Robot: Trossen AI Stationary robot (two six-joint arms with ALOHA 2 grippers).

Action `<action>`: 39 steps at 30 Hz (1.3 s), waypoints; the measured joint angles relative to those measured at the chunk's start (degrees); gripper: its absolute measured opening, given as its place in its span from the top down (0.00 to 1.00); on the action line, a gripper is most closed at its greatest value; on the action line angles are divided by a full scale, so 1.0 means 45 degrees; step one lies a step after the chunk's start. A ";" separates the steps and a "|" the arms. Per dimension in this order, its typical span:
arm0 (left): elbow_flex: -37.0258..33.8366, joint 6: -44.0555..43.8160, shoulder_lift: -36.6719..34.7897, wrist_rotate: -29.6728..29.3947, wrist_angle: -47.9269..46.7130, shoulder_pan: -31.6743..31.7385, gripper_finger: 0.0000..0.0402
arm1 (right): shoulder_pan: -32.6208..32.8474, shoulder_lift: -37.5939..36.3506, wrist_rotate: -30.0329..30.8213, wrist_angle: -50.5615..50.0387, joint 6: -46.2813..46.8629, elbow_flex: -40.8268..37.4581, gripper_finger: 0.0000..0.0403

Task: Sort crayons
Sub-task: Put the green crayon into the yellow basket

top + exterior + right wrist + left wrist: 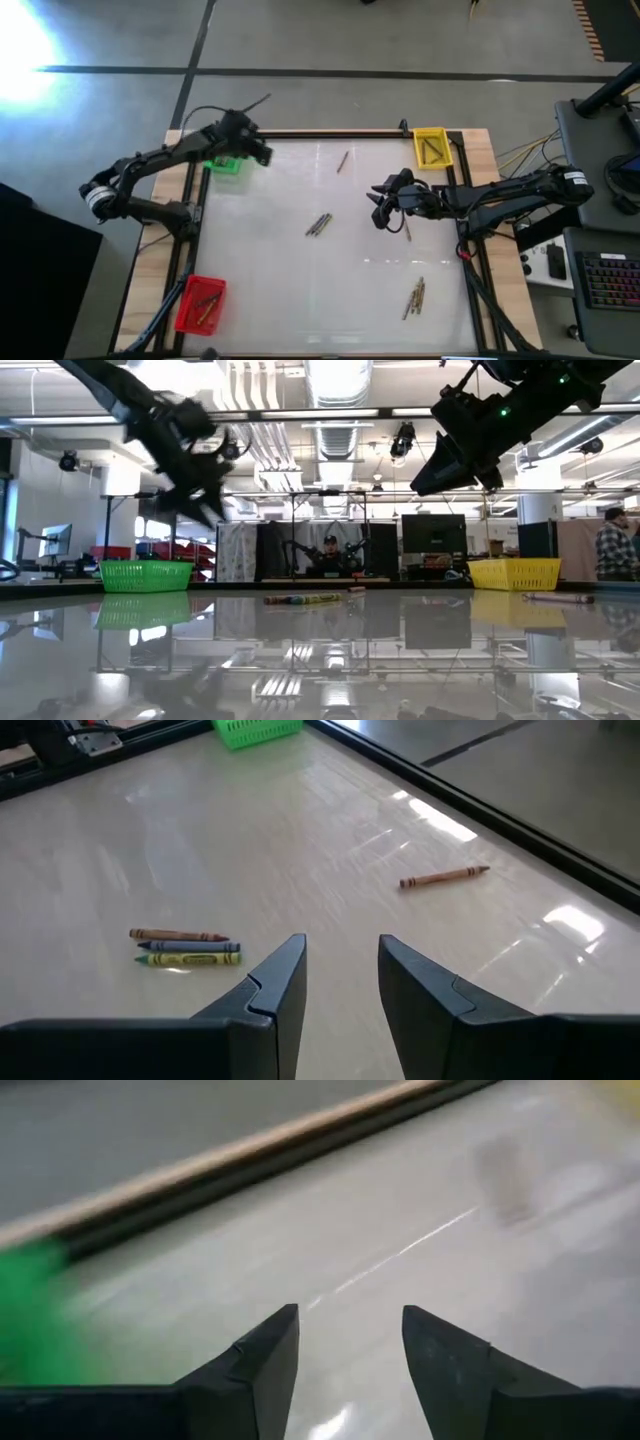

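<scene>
Brown crayons (184, 948) lie near the open right end effector (340, 982).

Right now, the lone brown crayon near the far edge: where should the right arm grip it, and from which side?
Probably mid-shaft, from straight above. The lone brown crayon lies flat on the table with clear space around it, apart from the group of three crayons. Turn the right gripper so its open fingers span the thin width, across its length.

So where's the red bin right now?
In the high view, the red bin sits at the table's near left corner, crayons inside, far from both arms.
</scene>
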 joint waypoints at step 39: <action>-0.2386 -0.0730 0.3115 -0.3918 0.7600 -1.1251 0.62 | 0.2451 0.4952 -0.1426 -1.2932 1.1100 0.3179 0.71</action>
